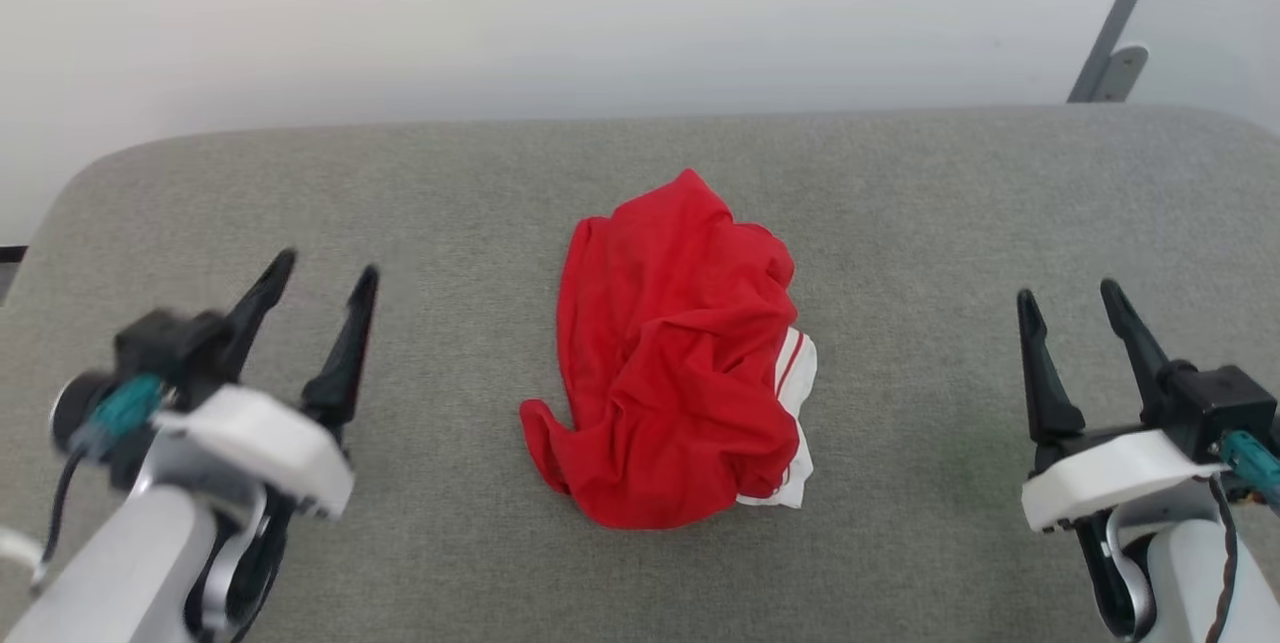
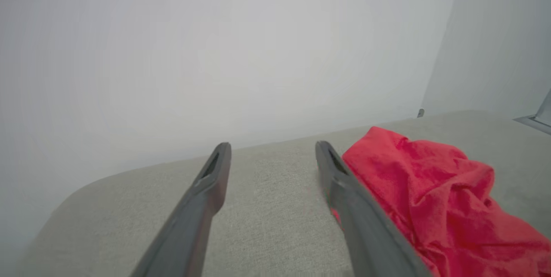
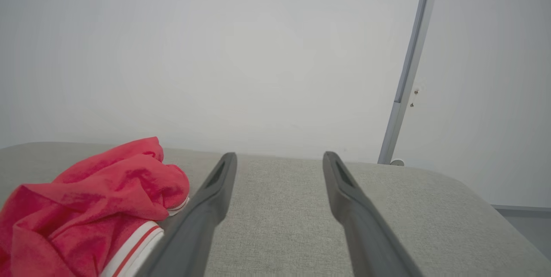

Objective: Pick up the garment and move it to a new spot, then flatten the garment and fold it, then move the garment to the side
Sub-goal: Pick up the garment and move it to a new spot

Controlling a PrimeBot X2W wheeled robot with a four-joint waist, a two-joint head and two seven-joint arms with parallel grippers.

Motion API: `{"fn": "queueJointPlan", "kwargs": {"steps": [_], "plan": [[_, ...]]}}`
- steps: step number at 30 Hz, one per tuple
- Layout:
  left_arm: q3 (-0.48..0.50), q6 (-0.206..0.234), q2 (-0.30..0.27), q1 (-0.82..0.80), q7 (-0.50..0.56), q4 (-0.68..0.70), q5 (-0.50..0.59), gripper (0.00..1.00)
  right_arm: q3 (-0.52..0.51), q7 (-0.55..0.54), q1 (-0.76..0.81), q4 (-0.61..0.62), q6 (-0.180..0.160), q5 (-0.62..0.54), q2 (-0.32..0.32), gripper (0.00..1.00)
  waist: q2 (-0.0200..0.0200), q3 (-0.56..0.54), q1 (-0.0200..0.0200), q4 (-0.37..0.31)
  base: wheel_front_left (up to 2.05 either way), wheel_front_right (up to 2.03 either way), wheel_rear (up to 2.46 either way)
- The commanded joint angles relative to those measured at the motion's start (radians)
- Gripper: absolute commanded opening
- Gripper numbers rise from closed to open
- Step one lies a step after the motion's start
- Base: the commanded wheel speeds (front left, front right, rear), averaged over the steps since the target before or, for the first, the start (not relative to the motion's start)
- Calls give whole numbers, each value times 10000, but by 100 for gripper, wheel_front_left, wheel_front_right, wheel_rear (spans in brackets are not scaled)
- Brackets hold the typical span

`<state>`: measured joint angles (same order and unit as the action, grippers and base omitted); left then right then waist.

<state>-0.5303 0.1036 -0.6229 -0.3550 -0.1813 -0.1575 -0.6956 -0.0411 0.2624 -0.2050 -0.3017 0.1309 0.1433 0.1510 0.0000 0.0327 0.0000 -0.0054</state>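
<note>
Garment (image 1: 680,363) crumpled in heap at middle of grey surface (image 1: 900,183). Left hand (image 1: 330,263) well apart on left side of garment, right hand (image 1: 1068,290) well apart on right side. Both hands released, fingers spread.

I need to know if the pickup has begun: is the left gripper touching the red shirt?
Apart. The head view shows a wide strip of bare grey fabric surface between the open left gripper and the crumpled red shirt.

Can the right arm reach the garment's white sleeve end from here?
Probably yes: the right gripper is open, the white sleeve end lies on its side of the garment, and only bare grey surface separates them.
</note>
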Motion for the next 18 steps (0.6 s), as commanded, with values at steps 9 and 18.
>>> {"fn": "queueJointPlan", "kwargs": {"steps": [9, 18], "plan": [[1212, 606, -159, 2067, -788, 343, -448, 100, -116, 30, 328, -572, -3, 142, 122, 100, 0, -312, 0, 210, 0, 0, 0], [3061, 474, 586, 3937, -853, 839, 124, 100, -62, 29, 347, -1152, -3, 296, 259, 100, 0, -442, 0, 190, 0, 0, 0]]}}
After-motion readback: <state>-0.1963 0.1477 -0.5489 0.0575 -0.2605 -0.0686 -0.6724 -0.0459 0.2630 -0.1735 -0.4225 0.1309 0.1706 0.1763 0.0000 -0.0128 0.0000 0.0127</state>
